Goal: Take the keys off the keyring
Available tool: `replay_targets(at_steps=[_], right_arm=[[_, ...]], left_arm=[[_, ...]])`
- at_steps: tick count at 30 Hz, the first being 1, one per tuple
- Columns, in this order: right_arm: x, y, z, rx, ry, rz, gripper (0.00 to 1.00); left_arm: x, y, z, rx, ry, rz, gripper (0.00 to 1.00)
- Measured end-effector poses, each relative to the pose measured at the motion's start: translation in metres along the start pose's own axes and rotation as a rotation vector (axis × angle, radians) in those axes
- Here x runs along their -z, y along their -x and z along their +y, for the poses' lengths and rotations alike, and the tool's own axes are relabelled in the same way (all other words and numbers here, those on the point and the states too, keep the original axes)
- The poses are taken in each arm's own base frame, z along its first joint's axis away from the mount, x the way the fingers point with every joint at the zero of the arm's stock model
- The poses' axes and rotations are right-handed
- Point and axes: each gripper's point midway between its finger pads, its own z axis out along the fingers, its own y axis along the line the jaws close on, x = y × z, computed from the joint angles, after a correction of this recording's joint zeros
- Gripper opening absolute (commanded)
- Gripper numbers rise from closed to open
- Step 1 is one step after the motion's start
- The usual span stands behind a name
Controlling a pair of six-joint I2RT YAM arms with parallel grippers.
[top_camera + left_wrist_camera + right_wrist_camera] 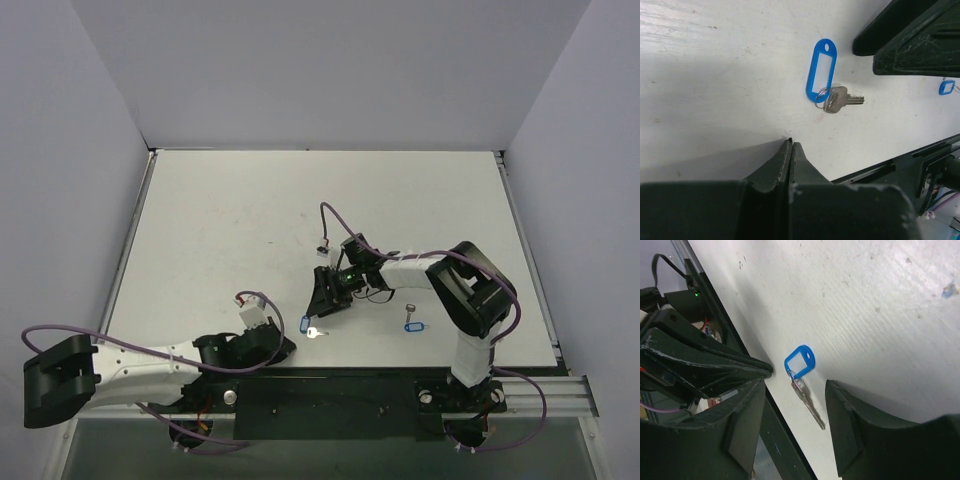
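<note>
The keyring is a thin ring [821, 95] on an oval blue tag [821, 70] and lies flat on the white table near the front edge. One silvery key [840, 99] lies with its head at the ring. In the top view the tag [306, 324] and key [317, 332] sit between both grippers. My right gripper [795, 385] hovers open over it, and the key [809, 402] and tag [800, 360] lie between its fingers, untouched. My left gripper [791, 142] is shut and empty, its tip a little short of the ring.
A second blue tag [414, 325] with a small dark key [408, 311] beside it lies to the right. The black front rail [330, 385] runs just in front of the keyring. The right arm's fingers [905, 35] cross the left wrist view at upper right.
</note>
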Motion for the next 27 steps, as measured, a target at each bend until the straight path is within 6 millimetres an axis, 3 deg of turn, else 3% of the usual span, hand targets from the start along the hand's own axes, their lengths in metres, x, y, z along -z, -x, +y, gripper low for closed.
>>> replay_targets(at_steps=[9,27], right_arm=[[-0.007,0.006,0.006,-0.011,0.045,-0.025,0.46],[-0.021,-0.037,0.023,0.006,0.107,0.085,0.35]], left_arm=[[-0.015,-0.009,-0.022,0.100,-0.071,0.019,0.00],[-0.023,-0.013,-0.032,0.129,-0.085,0.035,0.00]])
